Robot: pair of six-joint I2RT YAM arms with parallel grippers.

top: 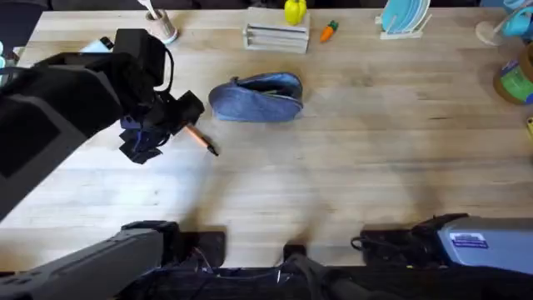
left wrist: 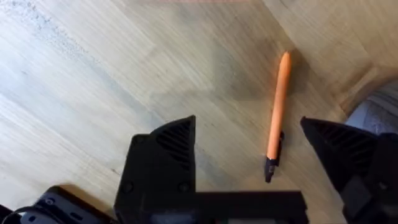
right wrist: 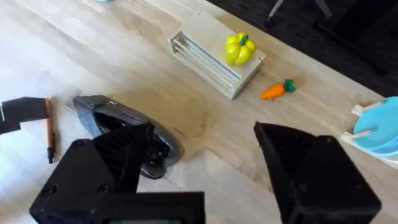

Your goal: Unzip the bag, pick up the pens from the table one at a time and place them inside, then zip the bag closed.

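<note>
The blue-grey bag [top: 256, 98] lies on the table [top: 350, 167] left of centre, and a dark gap shows along its top. An orange pen [top: 200, 137] with a black tip lies just left of it. My left gripper [top: 171, 129] hovers over the pen, open. In the left wrist view the pen [left wrist: 278, 112] rests flat on the wood between the spread fingers [left wrist: 165, 155], untouched, with the bag's edge [left wrist: 380, 112] beside it. My right gripper [right wrist: 205, 168] is open and holds nothing; from well back, its view takes in the bag [right wrist: 124, 121] and the pen [right wrist: 49, 127].
A small wooden crate [top: 276, 37] with a yellow pepper toy [top: 295, 11] and a carrot toy [top: 329, 31] sit along the far edge. A rack of blue plates [top: 405, 18] stands at the back right, a cup [top: 164, 27] at the back left.
</note>
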